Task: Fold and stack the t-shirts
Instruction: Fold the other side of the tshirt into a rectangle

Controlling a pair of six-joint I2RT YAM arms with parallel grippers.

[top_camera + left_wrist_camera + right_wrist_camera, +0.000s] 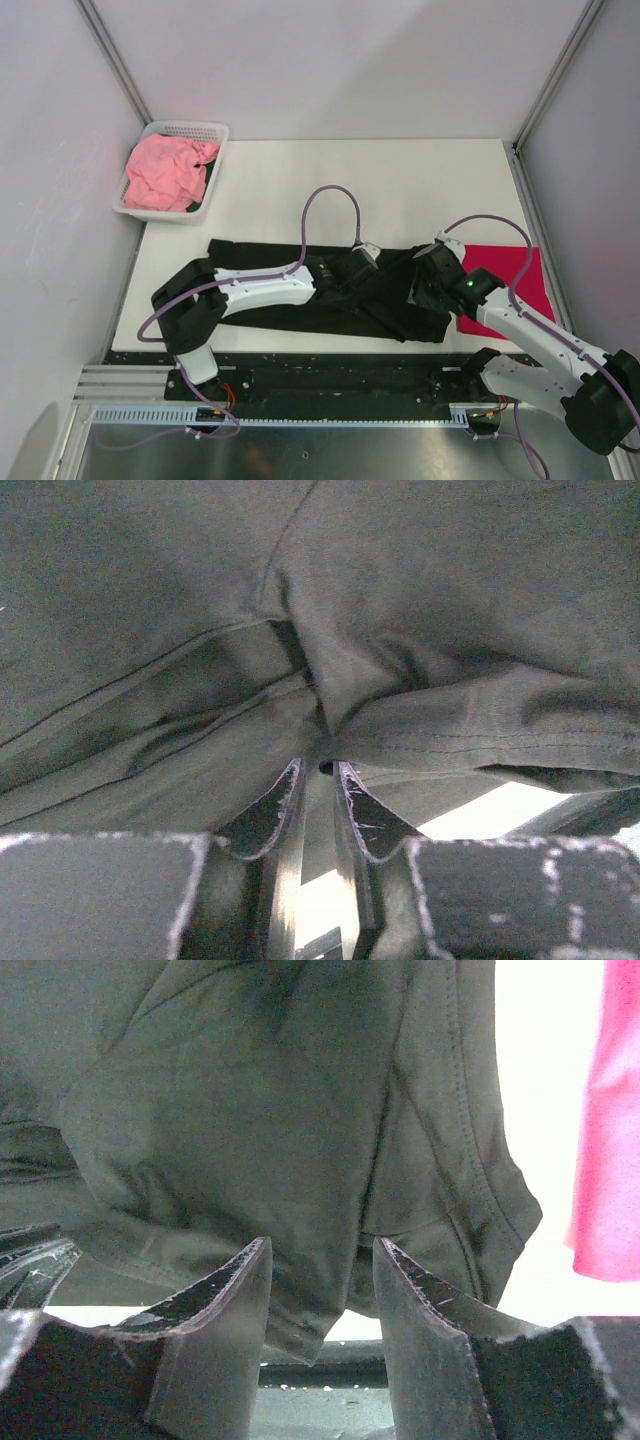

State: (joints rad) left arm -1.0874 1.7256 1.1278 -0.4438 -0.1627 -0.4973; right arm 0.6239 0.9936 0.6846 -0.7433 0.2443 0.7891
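The black t-shirt (330, 315) lies stretched and rumpled across the near half of the table. My left gripper (345, 272) sits over its middle. In the left wrist view the gripper (320, 765) is nearly closed, hovering empty above the black cloth (450, 600). My right gripper (425, 285) is at the shirt's right end. It (321, 1245) stands open there, with the black t-shirt (250, 1090) lying below the fingers. The crimson t-shirt (510, 275) lies flat at the right and shows as a red edge (610, 1160). The pink t-shirt (165, 170) is crumpled in the basket.
A white mesh basket (190, 128) stands at the table's far left corner. White walls with metal posts close in the table on the left, back and right. A black rail runs along the near edge by the arm bases.
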